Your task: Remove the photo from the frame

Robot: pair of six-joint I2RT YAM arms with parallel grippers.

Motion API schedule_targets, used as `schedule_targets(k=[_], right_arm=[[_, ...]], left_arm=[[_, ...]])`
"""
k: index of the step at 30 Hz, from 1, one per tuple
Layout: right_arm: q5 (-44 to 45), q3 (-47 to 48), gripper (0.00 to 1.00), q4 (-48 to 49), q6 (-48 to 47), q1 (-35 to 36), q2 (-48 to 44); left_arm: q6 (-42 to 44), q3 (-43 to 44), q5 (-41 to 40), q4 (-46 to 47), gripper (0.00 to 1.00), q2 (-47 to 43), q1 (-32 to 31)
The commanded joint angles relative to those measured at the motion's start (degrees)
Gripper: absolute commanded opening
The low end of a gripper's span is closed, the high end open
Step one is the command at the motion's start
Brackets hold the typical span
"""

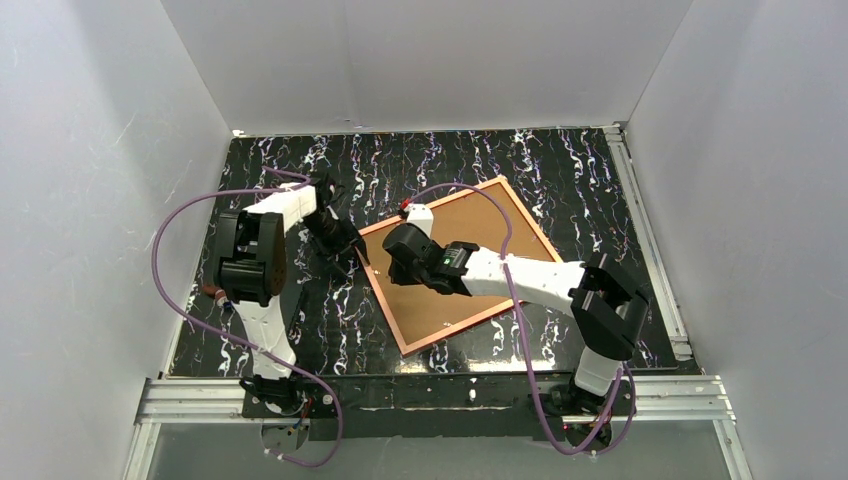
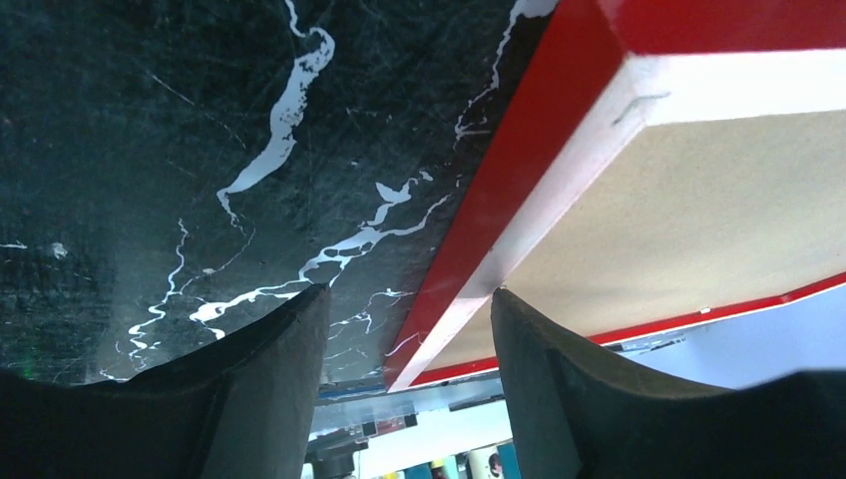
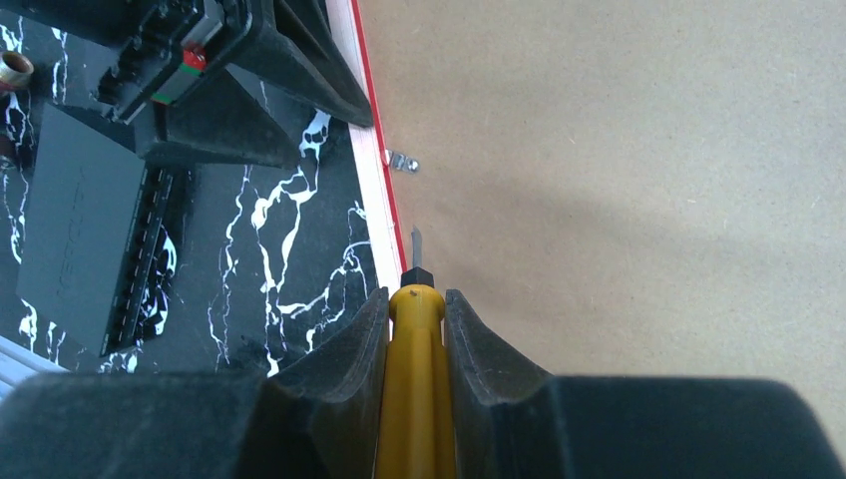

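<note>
The frame (image 2: 519, 170) lies face down and askew on the black marbled surface (image 1: 450, 160). The photo (image 1: 465, 220) sits in it with its brown back up, so the print side is hidden. Both arms crowd the frame's left corner. The right arm reaches across the board and covers part of its middle. The left tool (image 2: 407, 294) sits just off the rim, facing it.

The right wrist view shows a flat grey box (image 3: 85, 230) on the surface left of the frame and apart from it. It also shows a brass fitting (image 3: 14, 68) at the far left edge and a small metal tab (image 3: 402, 160) on the board just inside the rim. The top view is too coarse to make out the box or the tab clearly.

Only the right wrist view shows the right tool (image 3: 415, 294) clamped on a yellow screwdriver (image 3: 414, 389). The tip rests at the seam between rim and board, a little short of the tab. From above, the wrist hides the screwdriver.

Only the left wrist view, taken from low down, shows the frame's red side, pale back rim and board edge. There the left tool's fingers stand moderately apart, with the rim lined up with the gap. Whether either finger touches the frame cannot be told.
</note>
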Motion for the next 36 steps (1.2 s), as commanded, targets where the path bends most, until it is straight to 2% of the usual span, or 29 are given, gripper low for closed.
schedule_targets(k=[1, 5, 16, 21, 26, 31, 36], right_arm=[[2.2, 2.0, 0.01, 3.8, -0.3, 0.3, 1.0], [2.6, 2.2, 0.01, 3.4, -0.5, 0.4, 0.9], [4.0, -0.1, 0.01, 5.3, 0.7, 0.4, -1.0], [4.2, 0.9, 0.01, 5.1, 1.8, 0.5, 0.2], [7.1, 0.5, 0.01, 5.9, 2.2, 0.5, 0.4], [7.2, 1.3, 0.01, 7.6, 1.6, 0.5, 1.5], [6.7, 4.0, 0.01, 6.4, 1.2, 0.8, 3.5]], left_arm=[[-0.4, 1.4, 0.4, -7.4, 0.57, 0.9, -0.7], [0.0, 1.7, -0.8, -7.5, 0.56, 1.2, -1.1], [1.2, 5.6, 0.8, -8.2, 0.72, 1.8, -1.1], [4.3, 5.6, 0.9, -7.7, 0.74, 1.1, -0.9], [2.5, 6.7, 3.7, -7.6, 0.75, 3.9, -0.1], [2.8, 7.3, 2.0, -7.8, 0.67, 5.0, -0.1], [2.4, 7.5, 2.1, -7.8, 0.53, 6.9, -0.1]])
